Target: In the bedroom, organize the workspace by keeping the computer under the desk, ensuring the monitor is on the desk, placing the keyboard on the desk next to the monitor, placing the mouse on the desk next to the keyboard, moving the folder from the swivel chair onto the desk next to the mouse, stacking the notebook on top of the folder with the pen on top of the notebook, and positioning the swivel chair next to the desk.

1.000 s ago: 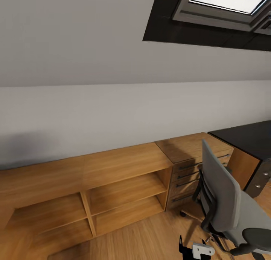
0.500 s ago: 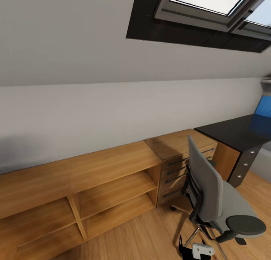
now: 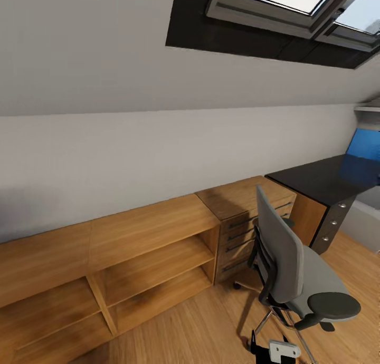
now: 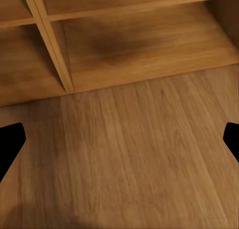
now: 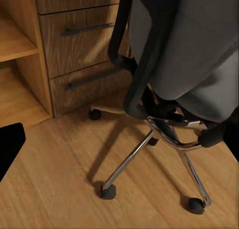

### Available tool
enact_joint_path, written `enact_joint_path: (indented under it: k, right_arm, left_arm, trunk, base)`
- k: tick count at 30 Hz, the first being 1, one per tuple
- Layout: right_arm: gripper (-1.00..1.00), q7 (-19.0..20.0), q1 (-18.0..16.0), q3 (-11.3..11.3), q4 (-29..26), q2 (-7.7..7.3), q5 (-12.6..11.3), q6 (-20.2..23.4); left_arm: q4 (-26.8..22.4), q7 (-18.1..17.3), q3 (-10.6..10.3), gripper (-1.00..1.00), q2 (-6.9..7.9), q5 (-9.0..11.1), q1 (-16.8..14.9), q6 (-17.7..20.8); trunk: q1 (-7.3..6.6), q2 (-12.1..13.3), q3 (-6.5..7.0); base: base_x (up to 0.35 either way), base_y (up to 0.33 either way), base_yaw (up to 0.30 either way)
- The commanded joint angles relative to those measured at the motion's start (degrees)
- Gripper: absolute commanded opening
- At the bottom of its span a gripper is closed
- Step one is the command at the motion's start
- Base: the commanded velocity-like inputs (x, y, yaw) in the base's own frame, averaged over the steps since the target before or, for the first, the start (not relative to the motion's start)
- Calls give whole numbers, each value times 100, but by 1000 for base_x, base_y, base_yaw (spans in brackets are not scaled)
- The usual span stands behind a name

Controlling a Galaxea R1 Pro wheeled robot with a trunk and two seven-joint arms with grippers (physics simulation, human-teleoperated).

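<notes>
1. Right pincer (image 3: 272, 349), white-grey block w/ black fingers, nearest item, just in front of chair base. Fingers spread wide in right wrist view; released, nothing held.
2. Left pincer (image 4: 119, 139): black fingertips (image 4: 10, 142) at frame edges over light wood plank floor (image 4: 134, 159); released, empty.
3. Grey padded swivel chair w/ black armrests, silver star base (image 3: 295, 279): on floor, near but not touching glossy black tabletop (image 3: 316, 179). Backrest upright, long axis vertical; seat faces away from low wooden drawer cabinet (image 3: 248, 216), roughly along tabletop front. Visible seat part bare; no folder seen there.
4. Open wooden shelf unit (image 3: 132, 264): beside cabinet, on side away from chair.
5. Tabletop, black drawer unit w/ silver knobs (image 3: 330, 224): beyond chair. Bright-blue flat panel (image 3: 364, 145) at far end; identity can't tell.

Progress, est.: chair near tabletop, not yet positioned; keyboard, mouse, notebook, pen status unknown. Most steps unconfirmed.
</notes>
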Motion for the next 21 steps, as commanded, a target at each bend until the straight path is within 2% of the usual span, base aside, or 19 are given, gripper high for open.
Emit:
enact_joint_path:
  k: [1, 21]
  right_arm:
    - [100, -34, -6, 49, 9, 3, -20, -10]
    - [100, -34, -6, 49, 9, 3, -20, -9]
  left_arm:
    - [-13, 51, -49, 100, 4, 11, -3, -13]
    - [-13, 51, -49, 100, 4, 11, -3, -13]
  trunk:
    - [0, -4, -15]
    - [0, -4, -186]
  base:
    - [0, 0, -103]
    - [0, 0, -102]
